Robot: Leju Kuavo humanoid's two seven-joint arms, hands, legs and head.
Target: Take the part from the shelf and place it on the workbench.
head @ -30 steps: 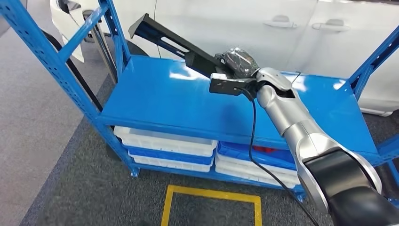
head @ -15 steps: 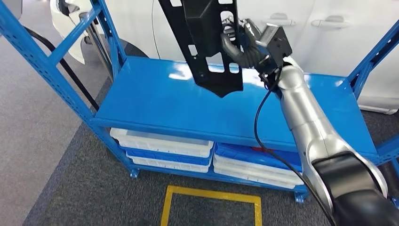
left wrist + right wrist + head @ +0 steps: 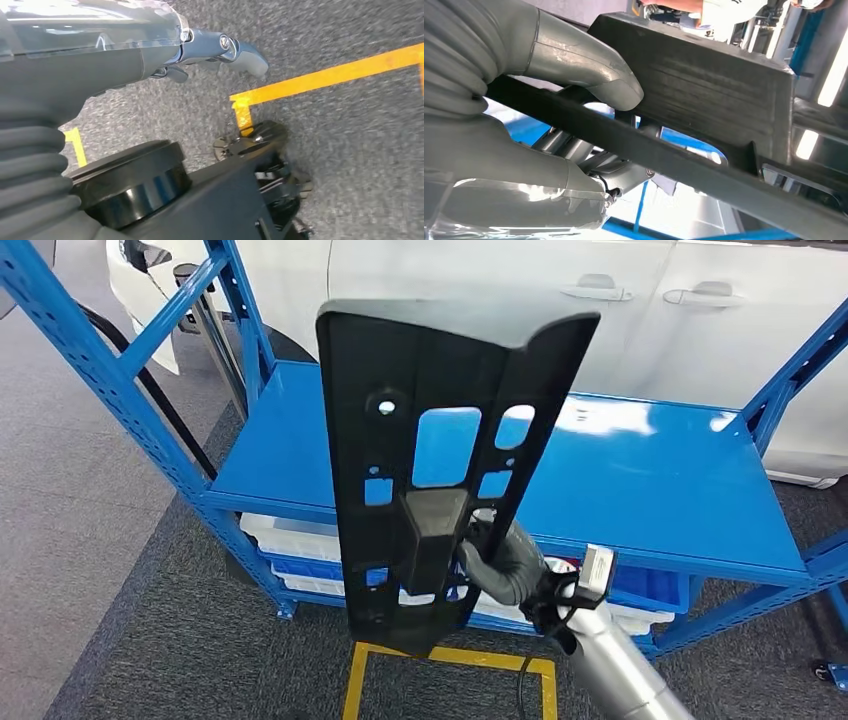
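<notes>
Behind the right hand a white car stands past a blue metal shelf with a smooth, glossy top; white and blue trays are stacked under it, just beyond the hand. Grey carpet lies below, with a yellow taped square beneath the hand. The part, a long flat matte black panel pierced by cut-outs, stands upright above the hand, clear of the shelf top and hiding its middle. The right hand grips the part's long side edge beside the boxy rib, thumb pressed on one face, fingers curled behind. The left hand hangs over the carpet, fingers extended, holding nothing.
</notes>
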